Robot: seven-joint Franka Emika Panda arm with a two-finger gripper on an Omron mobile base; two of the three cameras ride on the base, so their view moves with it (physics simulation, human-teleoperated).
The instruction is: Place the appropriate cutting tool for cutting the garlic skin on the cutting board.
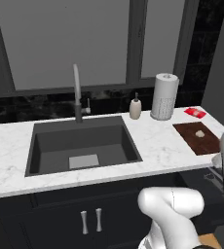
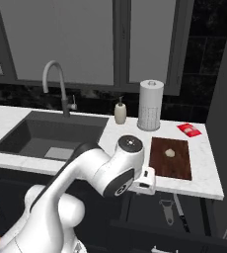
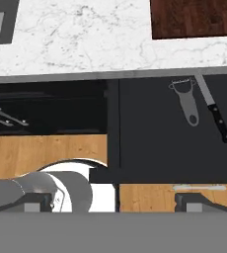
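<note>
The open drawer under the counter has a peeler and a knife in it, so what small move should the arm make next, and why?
Probably carry the gripper toward the knife and lower it over the black handle. The knife lies beside the peeler in the open drawer, with the fingers some way off and holding nothing. The garlic waits on the cutting board, which bears no tool.

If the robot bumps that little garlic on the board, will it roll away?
Probably a bit. The garlic looks like a small rounded lump lying loose on the flat cutting board, so a nudge would likely roll or slide it. Being so small beside the board, it is probably light. Its lumpy shape might stop it soon.
</note>
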